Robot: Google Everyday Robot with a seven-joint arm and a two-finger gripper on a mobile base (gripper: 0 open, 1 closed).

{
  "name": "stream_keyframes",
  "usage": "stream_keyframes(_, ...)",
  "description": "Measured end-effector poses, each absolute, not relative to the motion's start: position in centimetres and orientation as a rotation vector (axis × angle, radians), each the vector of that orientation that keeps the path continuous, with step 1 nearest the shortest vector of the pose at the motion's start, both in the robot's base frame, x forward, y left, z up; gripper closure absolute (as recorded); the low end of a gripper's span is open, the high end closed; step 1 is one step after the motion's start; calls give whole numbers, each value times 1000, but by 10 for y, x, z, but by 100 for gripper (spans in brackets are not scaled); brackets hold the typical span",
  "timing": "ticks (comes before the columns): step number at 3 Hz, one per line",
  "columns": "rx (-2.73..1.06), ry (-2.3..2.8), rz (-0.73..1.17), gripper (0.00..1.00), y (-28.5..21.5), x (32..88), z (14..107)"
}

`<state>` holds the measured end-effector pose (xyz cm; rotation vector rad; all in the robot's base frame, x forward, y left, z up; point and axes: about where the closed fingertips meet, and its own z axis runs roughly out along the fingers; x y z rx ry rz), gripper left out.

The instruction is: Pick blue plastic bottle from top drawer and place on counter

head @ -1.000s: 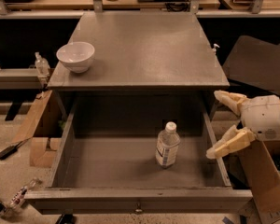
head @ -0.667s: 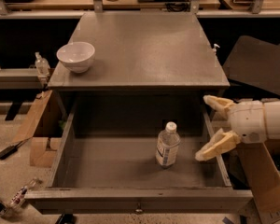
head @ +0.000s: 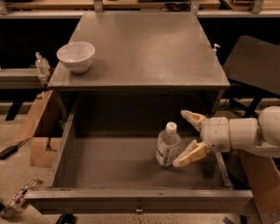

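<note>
Within the camera view, you will find the small clear plastic bottle with the white screw cap and pale bluish label (head: 168,144) standing upright on the floor of the wide, shallow grey metal top drawer (head: 107,164), which is pulled out, right of its middle. The cream two-finger gripper (head: 181,138) sits just beside the bottle on its right, inside the drawer, with its fingers spread apart and holding nothing. Both fingers point leftward at the bottle: one fingertip lies behind the cap, the other lies in front of the base. You cannot tell whether the front fingertip touches the label. The bottle's long axis is vertical and crosses the line between the fingertips, so the closing stroke would likely meet its sides once you advance a little further left. The flat, matte grey metal counter (head: 144,45) lies above and behind, carrying a round white ceramic bowl (head: 76,56) at its left corner.
</note>
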<state>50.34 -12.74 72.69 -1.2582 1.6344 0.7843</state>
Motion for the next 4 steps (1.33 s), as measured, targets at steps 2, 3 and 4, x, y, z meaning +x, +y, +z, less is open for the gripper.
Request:
stream_keyframes(2,-1219,1535,923,18,-94,505,701)
stream_keyframes(3,-1233,1509,959,42,-75,505,700)
stream_keyframes(4,-1241,1499,979,65,-62,507,704)
